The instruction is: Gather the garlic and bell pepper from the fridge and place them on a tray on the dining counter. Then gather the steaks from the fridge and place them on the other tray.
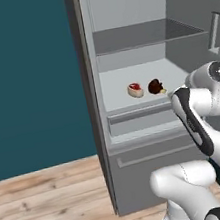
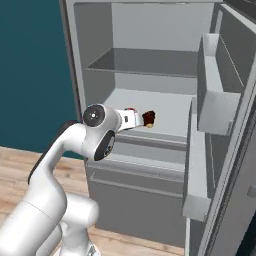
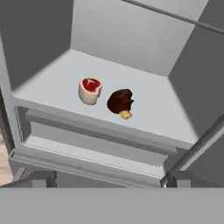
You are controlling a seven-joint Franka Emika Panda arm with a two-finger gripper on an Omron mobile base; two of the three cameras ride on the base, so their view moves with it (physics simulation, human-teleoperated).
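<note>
Two steaks, raw red cream-rimmed cut [image 3: 90, 90] and dark brown bone-ended cut [image 3: 120, 102], lie side by side on the grey steel fridge's pale shelf [image 3: 148, 109], straight ahead of the wide-spread gripper [image 3: 107, 179]

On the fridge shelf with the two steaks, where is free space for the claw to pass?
The raw steak and the brown steak lie near the shelf front, slightly apart. Bare patches: left of the raw one, right of the brown one, behind both. Crowded only between them.
</note>
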